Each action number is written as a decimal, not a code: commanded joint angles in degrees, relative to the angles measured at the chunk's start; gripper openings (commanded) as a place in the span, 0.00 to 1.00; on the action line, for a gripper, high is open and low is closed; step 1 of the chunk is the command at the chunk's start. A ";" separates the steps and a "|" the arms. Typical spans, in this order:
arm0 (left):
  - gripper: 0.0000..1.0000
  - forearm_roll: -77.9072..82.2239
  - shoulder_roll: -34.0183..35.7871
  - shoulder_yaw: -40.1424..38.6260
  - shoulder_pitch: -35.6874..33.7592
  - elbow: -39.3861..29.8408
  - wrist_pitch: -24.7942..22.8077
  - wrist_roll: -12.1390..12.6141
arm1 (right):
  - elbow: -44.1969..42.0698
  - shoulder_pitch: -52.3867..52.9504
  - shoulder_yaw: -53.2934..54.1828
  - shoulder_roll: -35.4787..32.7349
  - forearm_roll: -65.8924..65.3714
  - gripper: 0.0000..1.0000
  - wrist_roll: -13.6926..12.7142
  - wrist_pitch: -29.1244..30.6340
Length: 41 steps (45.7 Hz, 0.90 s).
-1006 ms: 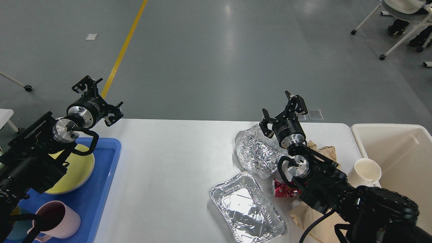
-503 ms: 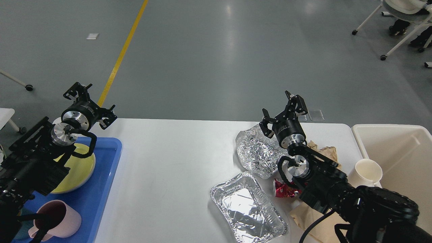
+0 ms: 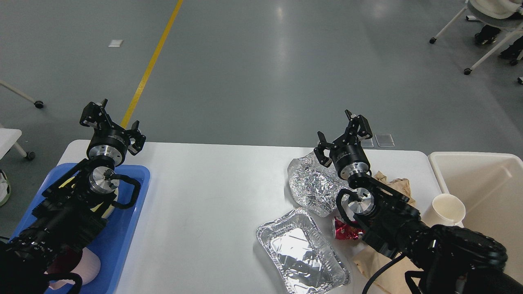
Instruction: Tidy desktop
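The white desktop (image 3: 204, 196) fills the lower view. On its right lie a crumpled foil sheet (image 3: 310, 183), a foil tray (image 3: 300, 251), a red wrapper (image 3: 345, 232), brown crumpled paper (image 3: 394, 183) and a white paper cup (image 3: 445, 210). My right gripper (image 3: 343, 130) is open and empty, held above the far edge of the foil sheet. My left gripper (image 3: 110, 124) is open and empty, held above the table's far left corner, over the blue tray (image 3: 126, 220).
The blue tray at the left holds a yellow plate (image 3: 112, 200) and a pink mug (image 3: 88, 269), both mostly hidden by my left arm. A cream bin (image 3: 486, 196) stands at the table's right end. Chair legs on wheels (image 3: 466, 69) stand far right on the floor.
My left arm has swung right and in over the blue tray, now covering most of the plate and mug. The view has shifted slightly. My right arm has not moved.
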 commanded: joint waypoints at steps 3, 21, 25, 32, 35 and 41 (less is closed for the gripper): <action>0.97 0.22 -0.93 0.59 0.34 0.01 -0.47 -0.23 | -0.01 0.00 0.00 0.00 0.00 1.00 0.00 0.01; 0.97 0.31 -1.37 0.59 0.43 0.01 -0.56 -3.31 | -0.01 0.00 0.00 0.00 0.00 1.00 0.00 0.01; 0.97 0.31 -1.63 0.59 0.43 0.01 -0.56 -3.66 | -0.01 0.00 0.00 0.00 0.00 1.00 0.00 0.01; 0.97 0.40 -1.81 0.60 0.43 0.01 -0.47 -3.57 | -0.01 0.00 0.00 0.00 0.00 1.00 0.00 0.01; 0.97 0.14 -2.42 -0.02 0.34 0.01 -0.99 -3.14 | -0.01 0.00 0.00 0.00 0.00 1.00 0.00 0.01; 0.97 -1.97 -3.04 -2.12 0.78 0.01 -7.57 -0.94 | -0.01 0.00 0.00 0.00 0.00 1.00 0.00 0.01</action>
